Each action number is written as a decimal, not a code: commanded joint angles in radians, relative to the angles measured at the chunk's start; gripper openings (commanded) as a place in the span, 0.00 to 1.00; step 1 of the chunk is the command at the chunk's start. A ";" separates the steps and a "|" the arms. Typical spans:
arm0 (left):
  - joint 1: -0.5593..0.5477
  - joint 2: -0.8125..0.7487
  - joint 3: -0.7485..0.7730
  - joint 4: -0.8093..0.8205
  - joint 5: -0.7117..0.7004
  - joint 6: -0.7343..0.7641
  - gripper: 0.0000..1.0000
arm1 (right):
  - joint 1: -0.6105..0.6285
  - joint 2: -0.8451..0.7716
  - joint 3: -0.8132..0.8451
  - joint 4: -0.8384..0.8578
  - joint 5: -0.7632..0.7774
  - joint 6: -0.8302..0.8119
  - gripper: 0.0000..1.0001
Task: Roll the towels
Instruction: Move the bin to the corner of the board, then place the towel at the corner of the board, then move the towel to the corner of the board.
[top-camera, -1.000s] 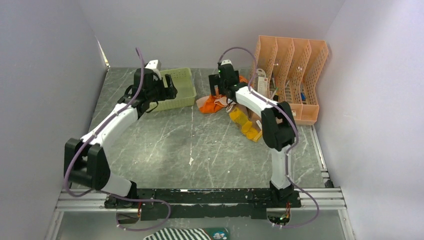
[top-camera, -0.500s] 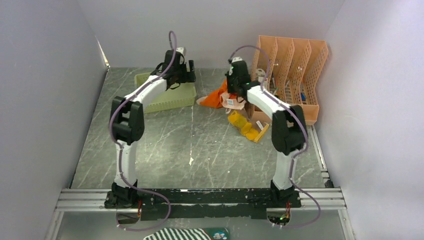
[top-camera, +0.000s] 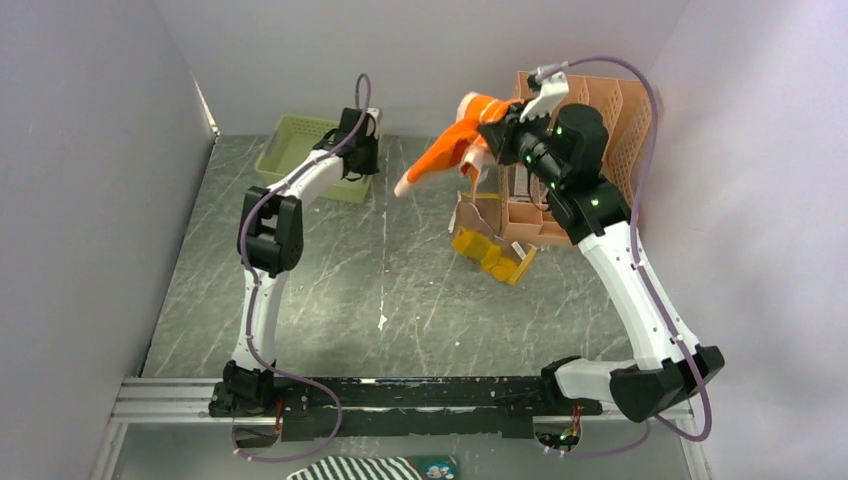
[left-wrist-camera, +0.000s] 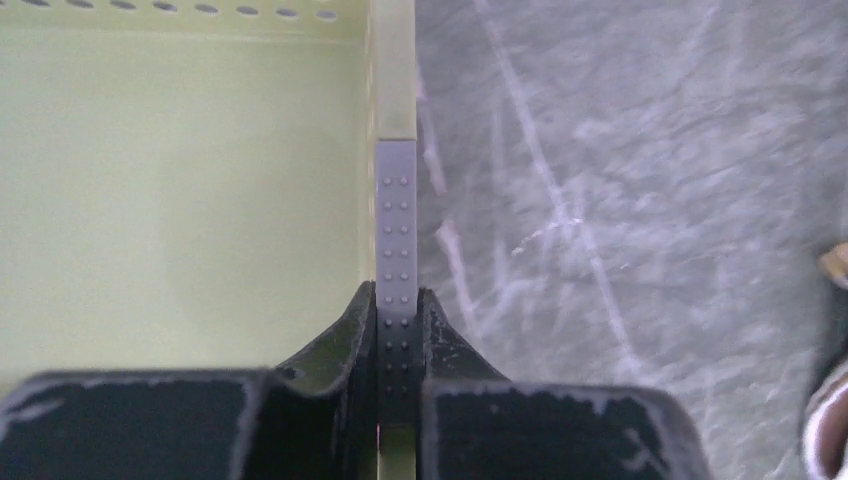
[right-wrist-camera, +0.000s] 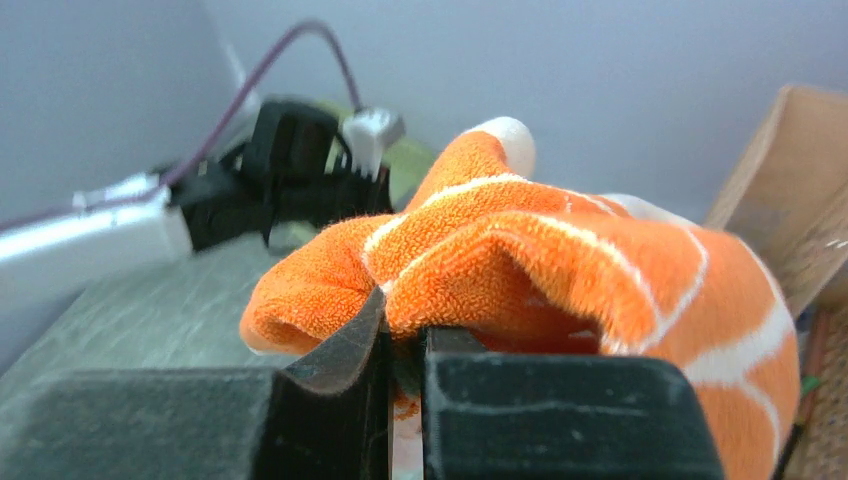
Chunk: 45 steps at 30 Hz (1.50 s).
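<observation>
My right gripper (top-camera: 497, 128) is shut on the orange towel (top-camera: 445, 150) and holds it in the air above the back of the table. The cloth hangs down to the left. In the right wrist view a bunched fold of the orange towel (right-wrist-camera: 560, 260) with white lines is pinched between the jaws of the right gripper (right-wrist-camera: 405, 335). A yellow plastic piece lies on the table below. My left gripper (top-camera: 358, 160) is far from the towel, shut on the right wall of a green basket (top-camera: 295, 145). In the left wrist view the left gripper (left-wrist-camera: 397, 300) straddles the basket's rim (left-wrist-camera: 395, 80).
An orange slotted file rack (top-camera: 590, 110) stands at the back right, and a brown cardboard piece (top-camera: 478, 215) stands in front of it. A black-and-white striped cloth (top-camera: 370, 468) lies below the arm bases. Grey walls close in the left, back and right sides.
The right gripper closed on the orange towel and lifted it off the table, up and to the right. The left gripper reached the basket's wall and shut on it; the basket shifted back-left.
</observation>
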 joint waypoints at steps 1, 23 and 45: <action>0.100 -0.086 -0.030 -0.038 0.041 0.130 0.09 | 0.016 -0.021 -0.144 -0.086 -0.223 0.033 0.00; 0.217 -0.130 -0.041 -0.117 -0.127 -0.043 0.45 | 0.024 0.045 -0.278 0.001 -0.057 -0.013 0.99; -0.127 -1.080 -1.075 -0.014 0.130 -0.309 0.98 | 0.039 0.671 -0.047 -0.001 0.150 -0.003 0.00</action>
